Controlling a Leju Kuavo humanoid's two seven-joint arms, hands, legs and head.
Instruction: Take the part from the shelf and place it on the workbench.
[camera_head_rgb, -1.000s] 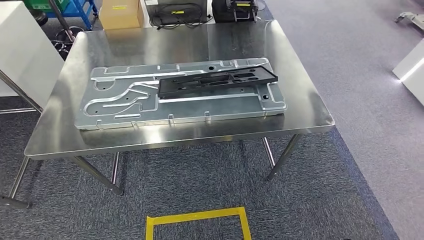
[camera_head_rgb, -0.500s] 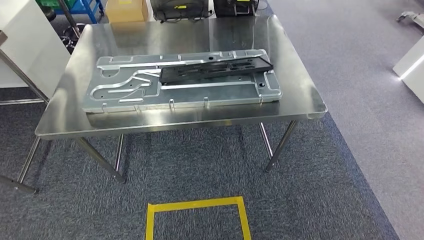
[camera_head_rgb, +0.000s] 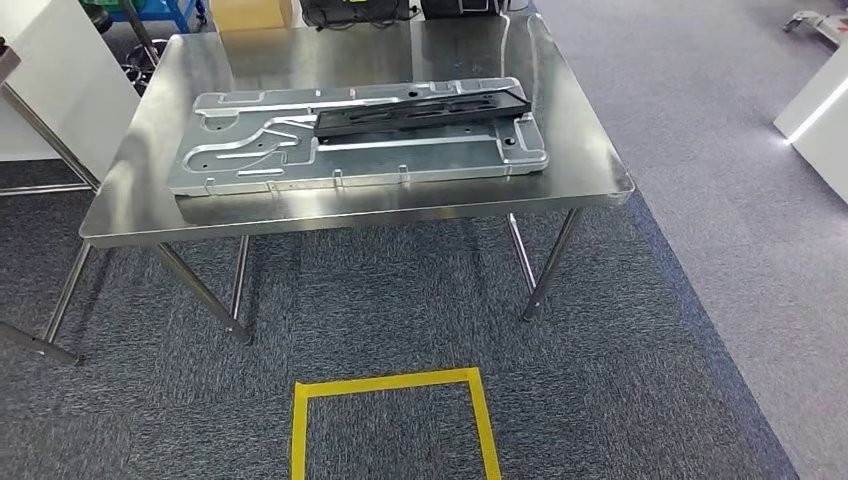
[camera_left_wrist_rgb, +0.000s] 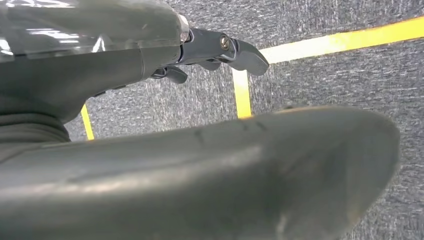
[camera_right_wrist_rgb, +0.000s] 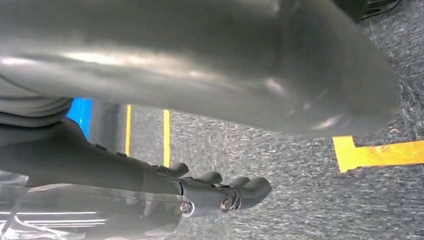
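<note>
A black, flat, elongated part (camera_head_rgb: 420, 108) lies on a large silver stamped metal plate (camera_head_rgb: 250, 160). The plate rests on the steel workbench (camera_head_rgb: 580, 165) ahead of me in the head view. My left hand (camera_left_wrist_rgb: 100, 75) hangs over the carpet with its dark fingers (camera_left_wrist_rgb: 235, 50) stretched out and its thick thumb apart from them, holding nothing. My right hand (camera_right_wrist_rgb: 75, 160) hangs the same way, its fingers (camera_right_wrist_rgb: 235, 192) extended and nothing in them.
A yellow tape square (camera_head_rgb: 390, 385) marks the grey carpet in front of the bench. A white cabinet (camera_head_rgb: 50, 80) stands at the left and a white unit (camera_head_rgb: 815, 110) at the right. A cardboard box (camera_head_rgb: 250, 12) and dark equipment sit behind the bench.
The whole head picture has shifted: the workbench now sits higher and farther off, so the camera has moved back. The black part and the plate lie as before.
</note>
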